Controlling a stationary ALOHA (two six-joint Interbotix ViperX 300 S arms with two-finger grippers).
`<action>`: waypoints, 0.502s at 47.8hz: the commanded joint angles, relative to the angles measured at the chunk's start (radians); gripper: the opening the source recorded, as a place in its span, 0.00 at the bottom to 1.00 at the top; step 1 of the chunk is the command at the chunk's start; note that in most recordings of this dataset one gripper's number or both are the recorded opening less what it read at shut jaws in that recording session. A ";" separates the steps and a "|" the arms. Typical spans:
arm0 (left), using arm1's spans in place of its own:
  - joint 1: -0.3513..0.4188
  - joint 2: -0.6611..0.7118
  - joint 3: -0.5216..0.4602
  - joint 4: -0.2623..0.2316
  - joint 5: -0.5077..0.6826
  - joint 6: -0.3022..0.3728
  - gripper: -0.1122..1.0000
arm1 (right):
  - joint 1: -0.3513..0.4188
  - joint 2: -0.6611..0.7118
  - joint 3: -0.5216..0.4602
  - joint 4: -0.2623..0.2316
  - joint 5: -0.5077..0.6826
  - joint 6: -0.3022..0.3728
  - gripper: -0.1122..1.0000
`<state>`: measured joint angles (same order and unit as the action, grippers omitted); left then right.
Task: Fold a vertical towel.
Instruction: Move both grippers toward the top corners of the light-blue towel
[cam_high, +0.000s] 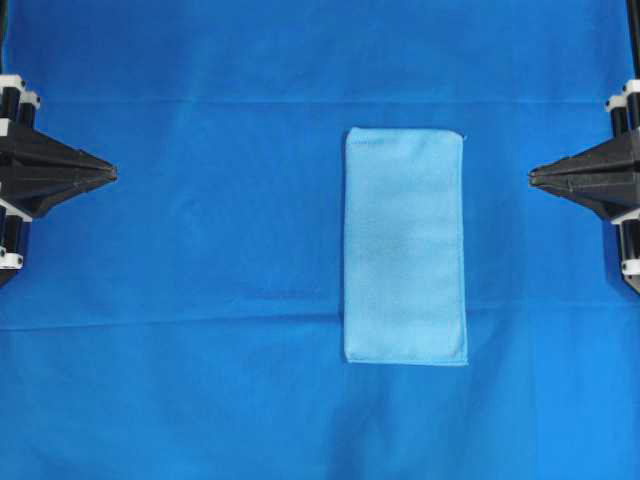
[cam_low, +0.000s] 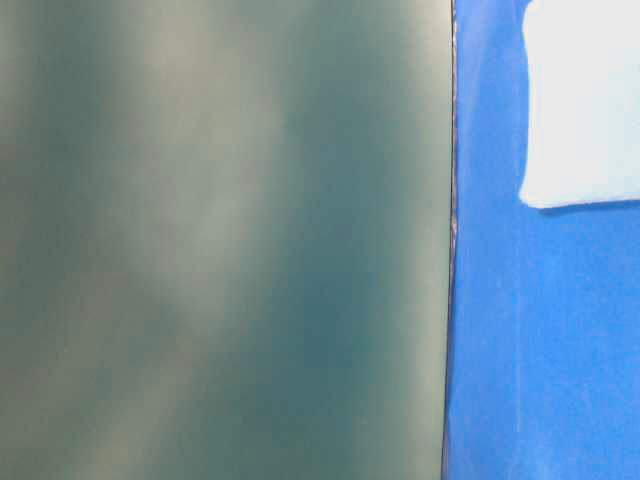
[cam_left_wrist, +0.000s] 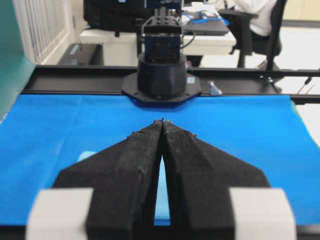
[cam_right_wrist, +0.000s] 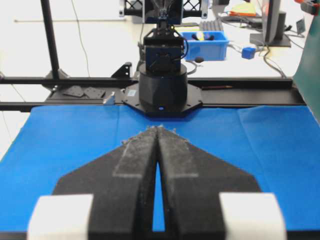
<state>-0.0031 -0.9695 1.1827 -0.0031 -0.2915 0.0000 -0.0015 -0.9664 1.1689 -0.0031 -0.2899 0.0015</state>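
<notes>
Both arms sit drawn back at opposite edges of the desk, each pointing level toward the middle. The left tool has its black fingers pressed together to a point, holding nothing; the right tool mirrors it, fingers likewise closed tip to tip and empty. In each wrist view the two foam-faced fingers meet at the tips with only a thin slit behind them.

Between the two tools lies the towel — a pale sky-blue rectangle, flat and unfolded, its long side running across the line that joins the tools. It lies nearer the right tool than the left, well apart from both, and no finger touches it. Under it spreads the dark royal-blue table sheet, faintly creased.

From the left wrist camera a sliver of the towel shows past the closed fingers, and straight ahead stands the base of the opposite arm. The table-level view is mostly filled by a blurred green panel, with a towel corner at upper right.
</notes>
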 joint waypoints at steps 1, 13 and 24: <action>-0.003 0.035 -0.038 -0.031 0.002 -0.025 0.10 | -0.005 0.014 -0.017 0.005 0.000 0.006 0.10; 0.003 0.227 -0.123 -0.031 -0.014 -0.032 0.10 | -0.037 0.026 -0.049 0.008 0.161 0.043 0.10; 0.074 0.459 -0.227 -0.031 -0.043 -0.034 0.10 | -0.146 0.091 -0.038 0.008 0.236 0.075 0.10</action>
<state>0.0414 -0.5722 1.0124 -0.0322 -0.3237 -0.0322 -0.1120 -0.9066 1.1443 0.0015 -0.0629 0.0736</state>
